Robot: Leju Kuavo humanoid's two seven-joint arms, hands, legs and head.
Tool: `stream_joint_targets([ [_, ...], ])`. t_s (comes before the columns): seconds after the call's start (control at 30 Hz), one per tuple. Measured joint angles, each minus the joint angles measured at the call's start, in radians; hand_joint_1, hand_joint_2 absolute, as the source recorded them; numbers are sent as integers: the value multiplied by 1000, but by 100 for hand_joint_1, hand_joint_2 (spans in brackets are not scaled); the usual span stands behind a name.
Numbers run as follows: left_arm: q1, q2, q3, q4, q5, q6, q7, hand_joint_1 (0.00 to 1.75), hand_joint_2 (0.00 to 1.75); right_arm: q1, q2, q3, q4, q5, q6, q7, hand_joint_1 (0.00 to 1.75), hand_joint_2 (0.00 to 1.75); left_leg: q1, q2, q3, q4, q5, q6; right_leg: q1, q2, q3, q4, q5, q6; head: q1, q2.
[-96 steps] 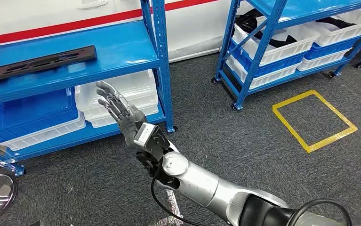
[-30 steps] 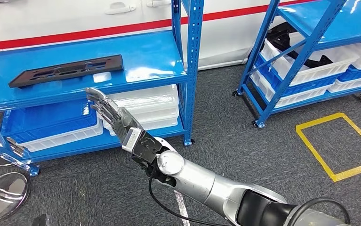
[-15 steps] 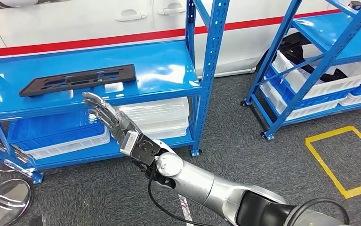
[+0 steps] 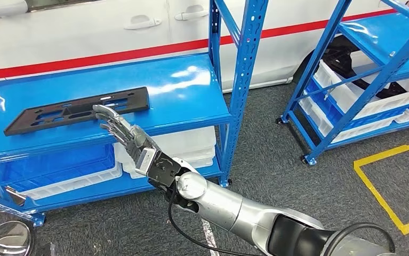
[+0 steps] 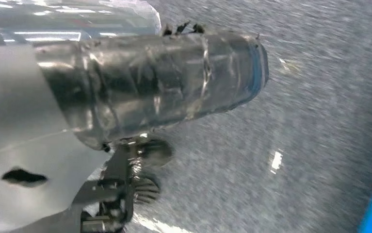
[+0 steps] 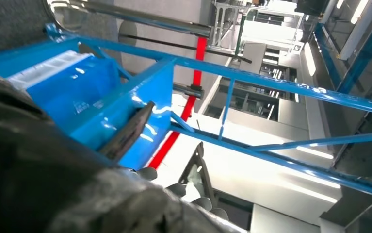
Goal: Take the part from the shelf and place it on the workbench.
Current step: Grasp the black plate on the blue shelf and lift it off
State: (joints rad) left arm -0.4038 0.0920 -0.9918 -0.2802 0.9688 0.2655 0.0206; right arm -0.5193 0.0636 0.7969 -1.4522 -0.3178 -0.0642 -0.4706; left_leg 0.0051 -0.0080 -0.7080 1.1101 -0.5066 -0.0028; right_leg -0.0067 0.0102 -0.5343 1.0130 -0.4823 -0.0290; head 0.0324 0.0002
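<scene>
Head view: part (image 4: 79,110) beyond robot hand (image 4: 125,136)

Flat black slotted part (image 4: 77,110) lies lengthwise on the blue shelf (image 4: 181,88).

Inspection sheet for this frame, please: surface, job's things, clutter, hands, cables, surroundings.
Surface: blue shelf, glossy, top level bare apart from the part.
Job's things: black part lies flat on that shelf, not gripped.
Clutter: white bins and a blue bin on the lower level.
Hands: right robot hand, fingers spread, at the shelf's front edge by the part; left robot hand's state cannot be told.
Cables: black cable loops under the right forearm.
Surroundings: second blue rack, yellow floor square, white car with red stripe.
</scene>
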Motion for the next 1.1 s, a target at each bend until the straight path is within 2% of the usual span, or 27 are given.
stream_joint_targets([
  [0.03, 1, 0, 0, 1, 0, 0, 0, 0, 0, 0, 0, 0, 1, 0, 0, 1, 0, 0, -2, 1, 0, -56, 72, 4, 1, 1, 16, 3, -16, 4, 0, 0],
  [0.07, 2, 0, -1, 1, 0, 0, 0, 0, 0, -1, 0, 1, 2, 0, -1, 3, 0, 0, -6, 2, 1, -80, 113, 8, 3, 3, 22, 6, -29, 9, -1, 0],
  [0.1, 3, 0, -1, 2, 1, 0, 1, 0, 0, 0, 0, 1, 3, 0, 0, 6, 0, 0, -9, 2, 2, -94, 138, 13, 4, 5, 31, 10, -39, 14, -1, 0],
  [0.17, -2, 0, -1, 2, 1, 1, 2, 0, 0, -3, 1, 2, 4, -1, 4, 15, 0, 0, -11, 2, 20, -94, 134, 27, 3, 5, 43, 18, -53, 25, -1, 0],
  [0.2, -6, 0, -2, 2, 1, 2, 3, 0, 0, -6, 2, 3, 4, -1, 8, 19, 0, 0, -11, 1, 30, -95, 130, 34, 1, 3, 41, 34, -53, 29, -1, 0],
  [0.23, -12, 0, -2, 3, 1, 2, 3, 0, 0, -10, 2, 6, 5, -2, 13, 23, 0, 0, -11, 0, 41, -96, 124, 41, 0, 1, 26, 65, -54, 32, -1, 0],
  [0.3, -21, 1, -9, 3, 0, 3, 4, 0, 0, -16, 3, 14, 7, -1, 20, 28, 0, 0, -12, -1, 58, -97, 109, 52, -2, -2, -44, 173, -74, 37, -1, 0],
  [0.37, -22, 1, -15, 3, 1, 5, 6, 0, 0, -16, 3, 21, 12, -1, 23, 31, 0, 0, -15, -3, 79, -96, 89, 57, -1, -2, -130, 270, -127, 39, -1, 0],
  [0.4, -20, 1, -16, 3, 1, 5, 8, 0, 0, -16, 3, 24, 15, -1, 24, 33, 0, 0, -16, -5, 94, -96, 76, 57, 0, -2, -159, 284, -150, 38, -1, 0],
  [0.43, -19, 0, -16, 3, 2, 5, 11, 0, 0, -16, 3, 28, 18, -1, 26, 34, 0, 0, -17, -8, 111, -95, 62, 57, 2, -2, -176, 269, -153, 34, -1, 0],
  [0.47, -19, -2, -16, 3, 2, 4, 14, 0, 0, -17, 3, 31, 22, -1, 28, 36, 0, 0, -17, -11, 131, -94, 47, 57, 6, -2, -181, 228, -128, 29, -1, 0],
  [0.57, -18, -10, -17, 4, 3, 1, 19, 0, 0, -19, 5, 37, 33, -1, 33, 38, 0, 0, -16, -17, 167, -89, 7, 51, 23, 1, -172, 59, 68, 8, 0, 0],
  [0.6, -18, -13, -18, 4, 4, 0, 22, 0, 0, -21, 6, 39, 36, -1, 34, 39, 0, 0, -16, -18, 170, -88, -1, 46, 27, 2, -171, 30, 111, 2, 0, 0],
  [0.63, -18, -14, -18, 4, 6, 0, 25, 0, 0, -24, 7, 42, 39, -1, 35, 39, 0, 0, -15, -19, 176, -87, -4, 41, 29, 3, -170, 18, 124, -3, 0, 0],
  [0.73, -21, -13, -18, 4, 8, -2, 36, 0, 0, -34, 18, 49, 45, -1, 37, 39, 0, 0, -16, -15, 170, -65, -11, 27, 22, 0, -143, -6, 120, -16, 2, 0],
  [0.8, -24, -13, -18, 4, 8, -3, 40, 0, 0, -42, 23, 53, 49, -1, 37, 39, 0, 0, -11, -11, 123, 21, -42, 14, 15, -2, -122, -21, 116, -22, 1, 0],
  [0.87, -26, -14, -18, 4, 7, -8, 46, 0, 0, -46, 25, 59, 56, -1, 38, 39, 0, 0, -2, -9, 47, 132, -86, 0, 10, -3, -114, -23, 108, -24, 1, 0],
  [0.9, -26, -13, -18, 4, 7, -13, 51, 0, 0, -46, 27, 64, 60, -1, 40, 40, 0, 0, 3, -8, 18, 161, -92, -5, 8, -2, -111, -21, 103, -22, 0, 0],
  [0.93, -25, -12, -19, 5, 7, -18, 58, 0, 0, -48, 29, 68, 66, 0, 42, 40, 0, 0, 7, -7, 5, 157, -76, -11, 5, -1, -108, -19, 98, -19, 0, 0],
  [0.97, -26, -12, -19, 5, 6, -21, 65, 0, 0, -52, 34, 73, 73, 1, 46, 40, 0, 0, 12, -6, 9, 119, -41, -17, 2, 1, -104, -15, 92, -16, 0, 0],
  [1.03, -32, -12, -19, 5, 6, -24, 79, 0, 0, -69, 48, 83, 90, 7, 54, 40, 0, 87, 19, -2, 49, -11, 48, -28, -3, 1, -97, -5, 79, -6, 1, 0],
  [1.07, -37, -13, -19, 5, 5, -25, 87, 0, 0, -82, 57, 90, 102, 12, 57, 40, 0, 131, 19, 0, 65, -64, 68, -28, -3, 1, -96, -1, 75, -1, 0, 0],
  [1.1, -42, -14, -19, 5, 4, -25, 95, 0, 0, -95, 67, 96, 115, 20, 57, 40, 0, 175, 16, 1, 75, -94, 78, -23, -2, 1, -98, 1, 72, 5, 0, 0],
])
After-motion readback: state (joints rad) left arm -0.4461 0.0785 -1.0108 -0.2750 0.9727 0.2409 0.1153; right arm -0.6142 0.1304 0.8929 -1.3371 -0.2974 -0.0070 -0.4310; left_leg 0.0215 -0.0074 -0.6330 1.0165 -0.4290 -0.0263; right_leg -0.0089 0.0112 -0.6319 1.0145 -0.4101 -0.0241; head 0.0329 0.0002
